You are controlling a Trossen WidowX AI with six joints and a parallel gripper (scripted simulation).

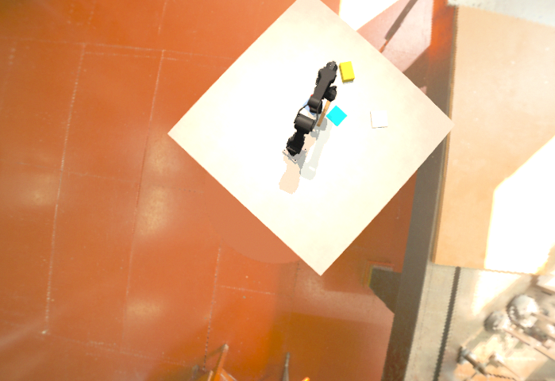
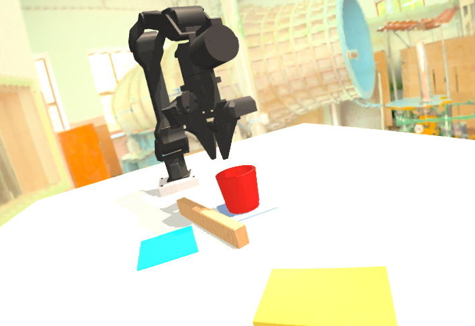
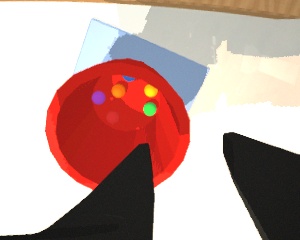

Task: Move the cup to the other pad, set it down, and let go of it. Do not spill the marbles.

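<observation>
The red cup (image 2: 239, 191) (image 3: 72, 130) stands upright on the pale blue pad (image 2: 224, 210) (image 3: 91, 42). In the wrist view several coloured marbles lie on its floor. The cyan pad (image 1: 336, 116) (image 2: 168, 248) is bare, on the other side of the wooden bar. My gripper (image 2: 219, 157) (image 3: 186, 148) is open and empty, pointing down above the cup's rim. In the wrist view one fingertip overlaps the cup's mouth and the other is outside it, to the right. The arm hides most of the cup in the top view.
The wooden bar (image 1: 324, 113) (image 2: 211, 223) (image 3: 270, 8) lies between the two pads. A yellow block (image 1: 347, 71) (image 2: 326, 294) lies in the foreground of the exterior view. A white square (image 1: 379, 119) lies right of the cyan pad in the top view.
</observation>
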